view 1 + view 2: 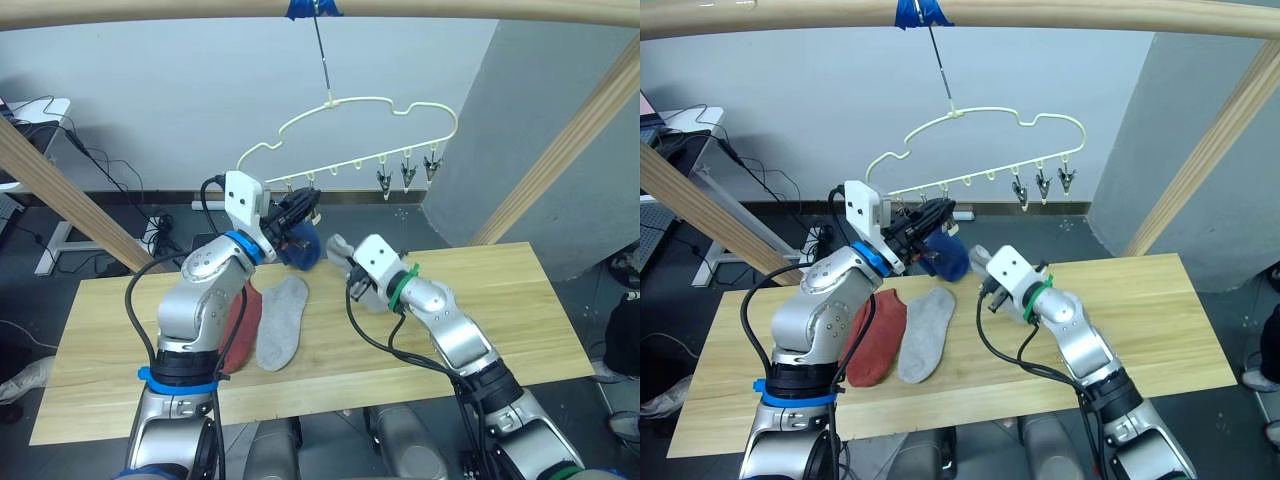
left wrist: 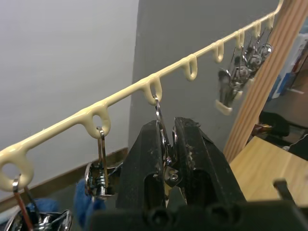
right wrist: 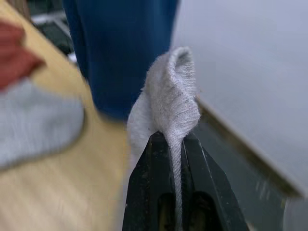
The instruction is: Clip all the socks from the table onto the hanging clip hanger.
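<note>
— Table (image 1: 1160, 320) first: where does it run?

— Long axis left to right under both arms, pale planks. On its left part lie two socks side by side, touching: a red sock (image 1: 876, 338) and a grey sock (image 1: 926, 334), each lengthwise from the near edge toward the far edge, tilted a little to the right.

— Hanger (image 1: 365, 130)?

— It hangs by its hook from the wooden bar (image 1: 450, 10) above, long axis left to right, the right end higher. Three clips (image 1: 406, 172) dangle bunched near that right end; more hang at the low left end.

— And the left gripper (image 1: 298, 213)?

— Raised at that low end, pointing right. Its wrist view gives what the head views blur: the fingers pinched shut on one metal clip (image 2: 163, 144) hanging from a loop. A blue sock (image 1: 300, 247) hangs just below.

— Right gripper (image 3: 176, 144)?

— Beside the blue sock, over the table's far edge. Head views show a pale scrap (image 1: 338, 247) at its tip; the wrist view shows the fingers clamped tight on a fold of a second grey sock (image 3: 171, 103), with the blue one right behind.
</note>
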Tool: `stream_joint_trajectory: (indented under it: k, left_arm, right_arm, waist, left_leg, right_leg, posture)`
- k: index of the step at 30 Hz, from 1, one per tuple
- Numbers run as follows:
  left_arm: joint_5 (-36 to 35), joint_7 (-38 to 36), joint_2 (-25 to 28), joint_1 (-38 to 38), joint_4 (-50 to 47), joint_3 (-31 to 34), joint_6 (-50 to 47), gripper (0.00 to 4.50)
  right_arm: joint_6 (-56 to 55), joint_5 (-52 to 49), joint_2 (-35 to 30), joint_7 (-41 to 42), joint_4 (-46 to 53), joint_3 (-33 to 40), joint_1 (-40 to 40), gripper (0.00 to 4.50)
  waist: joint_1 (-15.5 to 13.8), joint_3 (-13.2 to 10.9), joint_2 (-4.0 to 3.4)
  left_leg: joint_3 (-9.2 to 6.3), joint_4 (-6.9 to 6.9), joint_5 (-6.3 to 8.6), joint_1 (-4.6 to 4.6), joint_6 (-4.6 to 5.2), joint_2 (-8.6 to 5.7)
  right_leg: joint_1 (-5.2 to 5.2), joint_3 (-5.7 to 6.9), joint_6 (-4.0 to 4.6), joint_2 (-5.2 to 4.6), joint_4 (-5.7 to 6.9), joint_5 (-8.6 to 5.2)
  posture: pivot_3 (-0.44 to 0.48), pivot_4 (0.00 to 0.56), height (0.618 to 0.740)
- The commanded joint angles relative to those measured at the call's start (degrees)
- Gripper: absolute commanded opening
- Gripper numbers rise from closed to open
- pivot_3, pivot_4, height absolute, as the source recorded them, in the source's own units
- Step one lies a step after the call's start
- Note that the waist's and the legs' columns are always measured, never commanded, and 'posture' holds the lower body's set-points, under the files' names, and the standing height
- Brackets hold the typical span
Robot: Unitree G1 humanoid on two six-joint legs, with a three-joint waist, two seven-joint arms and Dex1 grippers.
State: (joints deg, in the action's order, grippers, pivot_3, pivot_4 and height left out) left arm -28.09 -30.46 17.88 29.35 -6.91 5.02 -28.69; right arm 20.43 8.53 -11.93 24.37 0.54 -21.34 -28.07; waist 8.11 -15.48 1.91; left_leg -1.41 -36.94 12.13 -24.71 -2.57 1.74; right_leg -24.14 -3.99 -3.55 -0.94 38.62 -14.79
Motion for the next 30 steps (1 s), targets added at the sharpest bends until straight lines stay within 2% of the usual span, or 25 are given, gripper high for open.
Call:
stream_joint_trajectory:
  k: [1,7,30]
  left_arm:
    - [-1.8,-0.6,0.6,1.4,-2.8,0.8,-0.9,0.11]
    - [-1.8,-0.6,0.7,1.9,-2.7,0.4,-1.1,0.11]
    - [-1.0,-1.1,0.4,0.4,-2.6,-0.6,0.1,0.11]
  right_arm:
    - [-0.7,1.2,-0.2,1.0,2.5,-0.5,-1.5,0.00]
    - [-1.9,2.4,-0.1,1.5,2.8,-1.3,-2.6,0.00]
    - [-3.8,3.8,2.0,1.7,3.7,-0.7,-6.4,0.00]
  waist:
    - [-0.1,0.0,0.00]
    - [-0.2,0.0,0.01]
    - [-0.1,0.0,0.00]
  left_leg:
    - [0.01,0.00,0.00,0.00,0.00,-0.01]
    - [0.02,0.02,0.00,-0.04,0.00,-0.05]
    - [0.02,0.02,0.00,-0.04,0.00,-0.04]
  right_leg:
    - [0.00,0.00,0.00,-0.03,-0.02,0.00]
    - [0.00,0.02,0.25,-0.10,-0.05,0.15]
    - [-0.01,0.03,0.27,-0.09,-0.04,0.16]
  posture:
    - [-0.190,0.272,0.740]
    - [-0.190,0.272,0.740]
    - [-0.198,0.269,0.740]
